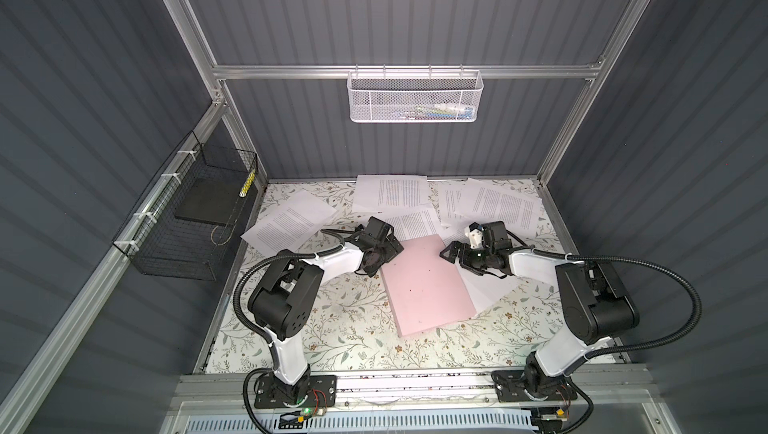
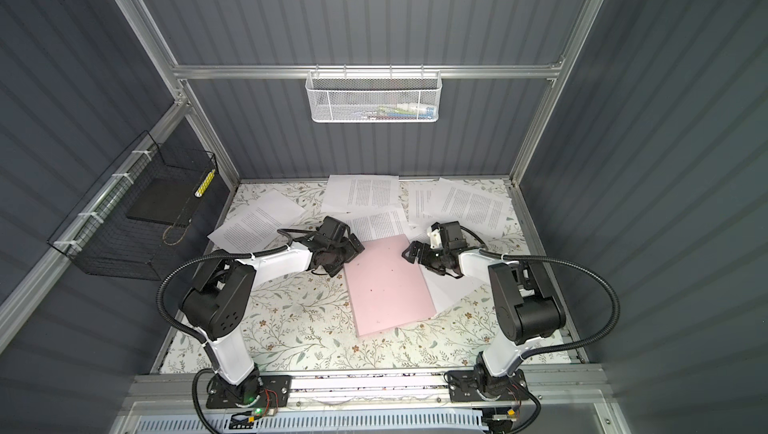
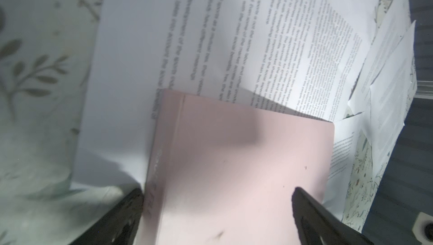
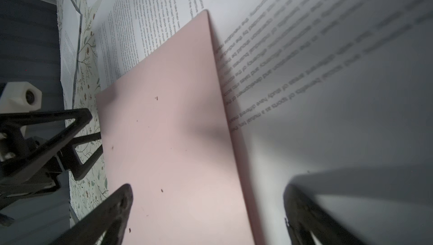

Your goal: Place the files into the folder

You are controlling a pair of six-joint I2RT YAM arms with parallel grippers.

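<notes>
The pale pink folder [image 1: 428,286] [image 2: 388,284] lies shut and flat at the middle of the table. Several white printed files are spread behind it: one at the back left [image 1: 291,220], one at the back middle [image 1: 390,193], others at the back right [image 1: 498,203]. Another sheet [image 1: 486,290] sticks out from under the folder's right side. My left gripper [image 1: 390,251] [image 3: 216,192] is open just above the folder's [image 3: 234,161] far left corner. My right gripper [image 1: 451,255] [image 4: 208,187] is open over the folder's [image 4: 168,126] far right edge. Neither holds anything.
A black wire basket [image 1: 183,224] on the left wall holds a flat black slab [image 1: 205,203]. A white mesh basket [image 1: 415,97] hangs on the back wall. The floral table cover [image 1: 332,328] reaches the enclosure walls on three sides.
</notes>
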